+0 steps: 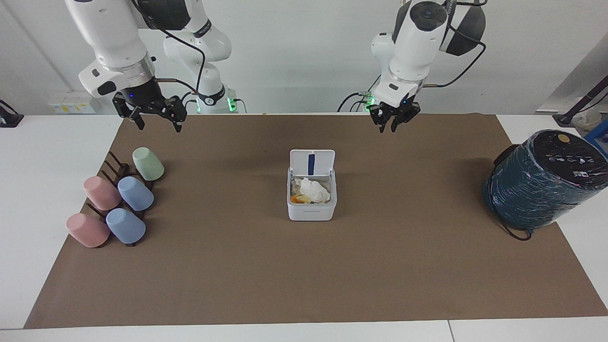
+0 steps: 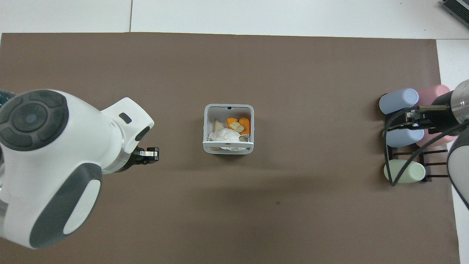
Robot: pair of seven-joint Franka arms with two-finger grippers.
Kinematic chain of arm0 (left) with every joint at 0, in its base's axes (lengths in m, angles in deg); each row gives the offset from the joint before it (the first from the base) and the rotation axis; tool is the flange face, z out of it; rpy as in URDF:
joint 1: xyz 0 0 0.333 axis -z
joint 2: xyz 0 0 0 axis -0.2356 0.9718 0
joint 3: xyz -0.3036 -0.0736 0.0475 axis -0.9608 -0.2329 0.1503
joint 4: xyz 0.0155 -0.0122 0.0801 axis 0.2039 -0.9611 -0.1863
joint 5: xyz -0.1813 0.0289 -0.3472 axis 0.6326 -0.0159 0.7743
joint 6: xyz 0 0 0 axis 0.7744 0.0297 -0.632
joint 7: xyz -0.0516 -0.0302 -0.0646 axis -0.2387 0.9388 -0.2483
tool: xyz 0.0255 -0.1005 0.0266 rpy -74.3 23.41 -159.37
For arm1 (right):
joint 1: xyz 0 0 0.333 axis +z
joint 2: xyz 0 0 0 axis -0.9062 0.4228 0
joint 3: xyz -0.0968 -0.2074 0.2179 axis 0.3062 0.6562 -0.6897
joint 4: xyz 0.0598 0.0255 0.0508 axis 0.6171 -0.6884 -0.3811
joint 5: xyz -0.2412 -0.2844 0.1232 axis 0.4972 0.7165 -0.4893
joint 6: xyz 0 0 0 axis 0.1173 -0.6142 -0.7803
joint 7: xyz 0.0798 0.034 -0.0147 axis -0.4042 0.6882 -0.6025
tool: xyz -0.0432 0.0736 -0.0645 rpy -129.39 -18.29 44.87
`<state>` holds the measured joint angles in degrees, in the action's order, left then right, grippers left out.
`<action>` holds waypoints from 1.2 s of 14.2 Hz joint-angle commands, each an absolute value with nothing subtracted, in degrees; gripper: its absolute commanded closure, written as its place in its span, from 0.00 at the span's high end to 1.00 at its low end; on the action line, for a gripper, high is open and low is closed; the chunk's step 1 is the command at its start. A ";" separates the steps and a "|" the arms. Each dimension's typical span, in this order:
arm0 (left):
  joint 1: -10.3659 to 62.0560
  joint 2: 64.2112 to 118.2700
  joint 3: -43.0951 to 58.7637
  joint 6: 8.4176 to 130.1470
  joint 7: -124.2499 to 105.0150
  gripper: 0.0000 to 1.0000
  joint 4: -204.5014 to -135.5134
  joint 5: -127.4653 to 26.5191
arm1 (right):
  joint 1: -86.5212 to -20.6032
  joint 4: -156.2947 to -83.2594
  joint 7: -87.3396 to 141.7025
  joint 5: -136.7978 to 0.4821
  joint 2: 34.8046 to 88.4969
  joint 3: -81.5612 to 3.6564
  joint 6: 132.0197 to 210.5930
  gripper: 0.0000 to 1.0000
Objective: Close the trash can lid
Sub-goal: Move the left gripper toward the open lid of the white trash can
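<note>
The small white trash can [image 1: 311, 211] stands in the middle of the brown mat, with crumpled tissue and orange scraps inside. Its lid [image 1: 312, 163] stands open and upright on the side nearer the robots, blue strip showing. In the overhead view the trash can [image 2: 228, 107] shows its inside and the lid [image 2: 228, 143] is seen edge-on. My left gripper [image 1: 388, 128] is closing and empty, up over the mat toward the left arm's end from the can; it also shows in the overhead view [image 2: 151, 155]. My right gripper [image 1: 156, 124] is open and waits above the cups.
A large dark teal wrapped cylinder [image 1: 541, 183] lies at the left arm's end of the table. Several pastel cups [image 1: 135, 193] lie on a dark rack at the right arm's end, also in the overhead view [image 2: 398, 101]. The left arm's body covers much of that end overhead.
</note>
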<state>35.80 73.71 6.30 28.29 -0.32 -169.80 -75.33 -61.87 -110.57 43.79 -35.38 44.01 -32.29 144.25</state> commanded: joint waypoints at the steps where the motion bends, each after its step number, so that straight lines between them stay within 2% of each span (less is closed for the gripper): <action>1: 40.07 70.55 7.17 33.36 5.24 0.02 -175.41 -72.72 | -62.00 -112.09 42.12 -37.13 42.62 -31.84 144.76 1.00; 4: 44.55 71.42 7.17 43.37 13.32 0.00 -178.49 -71.57 | -62.00 -112.09 42.12 -37.13 42.62 -31.84 144.76 1.00; 8: 48.25 77.12 7.17 54.96 19.57 0.00 -178.76 -70.51 | -62.00 -112.09 42.12 -37.13 42.62 -31.84 144.76 1.00; 13: 47.47 82.05 7.26 69.30 20.82 0.00 -177.53 -68.77 | -62.00 -112.09 42.12 -37.13 42.62 -31.84 144.76 1.00; 17: 44.66 87.33 7.26 77.40 20.73 0.00 -173.93 -67.26 | -62.00 -112.09 42.12 -37.13 42.62 -31.84 144.76 1.00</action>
<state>46.25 84.28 7.31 74.46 20.48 -176.78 -68.39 -61.87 -110.59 43.79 -35.38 44.00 -32.29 144.25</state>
